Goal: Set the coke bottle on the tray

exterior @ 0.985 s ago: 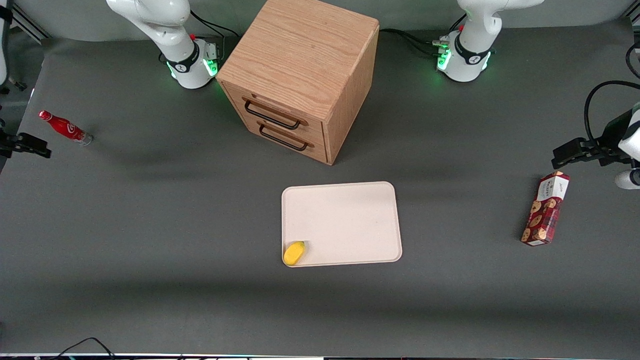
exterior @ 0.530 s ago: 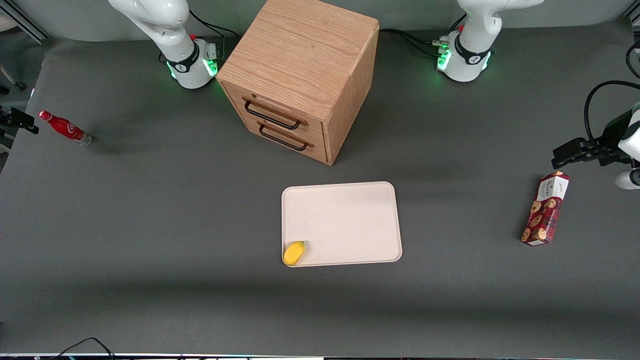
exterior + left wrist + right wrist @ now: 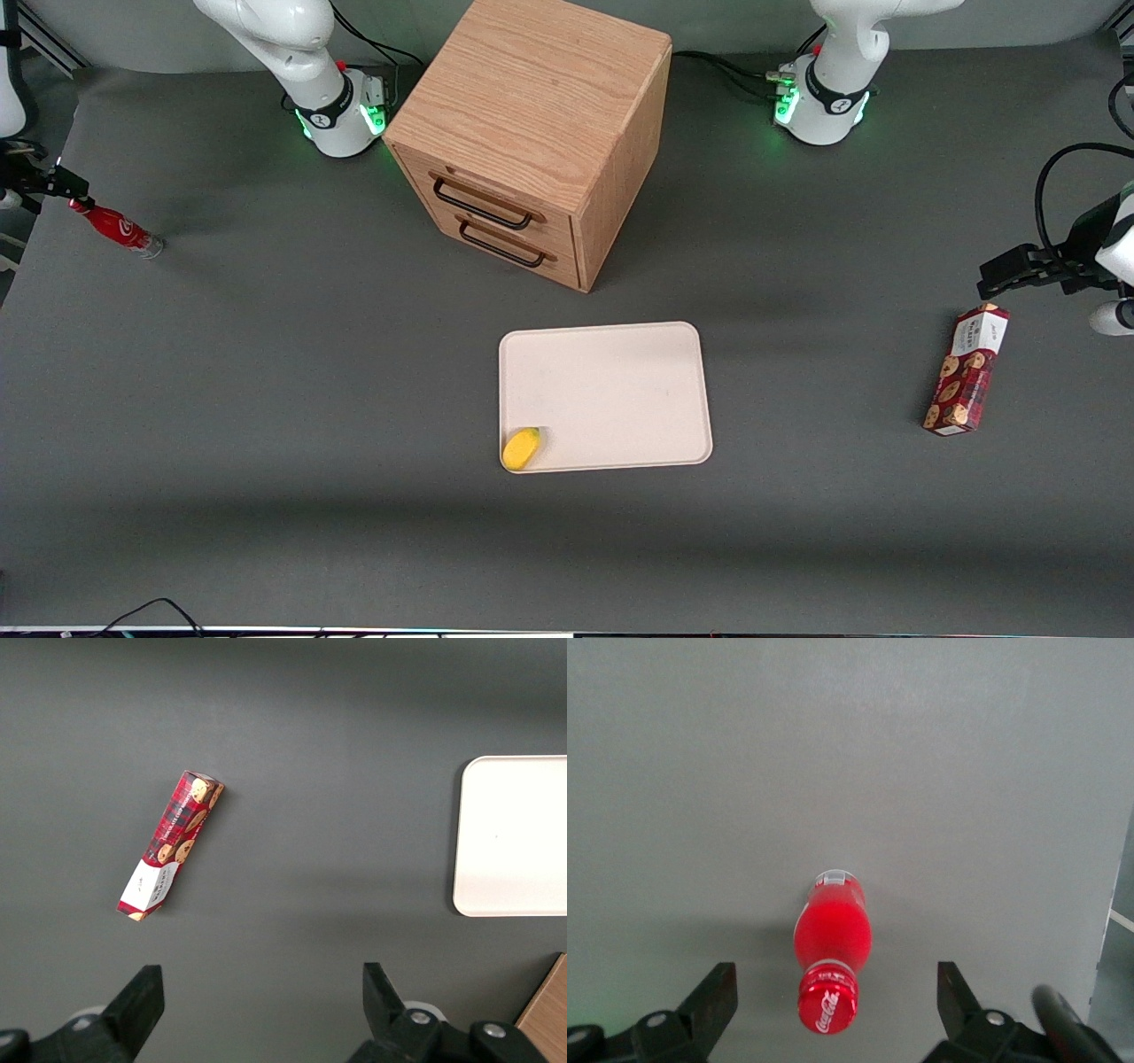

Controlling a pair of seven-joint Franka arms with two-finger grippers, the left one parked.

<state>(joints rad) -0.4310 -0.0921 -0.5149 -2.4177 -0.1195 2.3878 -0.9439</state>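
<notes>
The coke bottle (image 3: 115, 227) is a small red bottle with a red cap and clear base. It stands upright on the grey table at the working arm's end, far from the tray (image 3: 620, 372). The right gripper (image 3: 51, 183) hovers above the bottle's cap, a little higher than it. In the right wrist view the gripper (image 3: 833, 994) is open, its two black fingers wide apart on either side of the bottle (image 3: 833, 935) without touching it. The pale beige-pink tray lies flat in the middle of the table and also shows in the left wrist view (image 3: 518, 833).
A small yellow object (image 3: 521, 447) lies on the tray's corner nearest the front camera. A wooden drawer cabinet (image 3: 532, 115) stands farther from the camera than the tray. A red cookie box (image 3: 966, 368) lies toward the parked arm's end.
The right gripper has moved away from the front camera, and down to above the bottle's cap. The bottle has not moved.
</notes>
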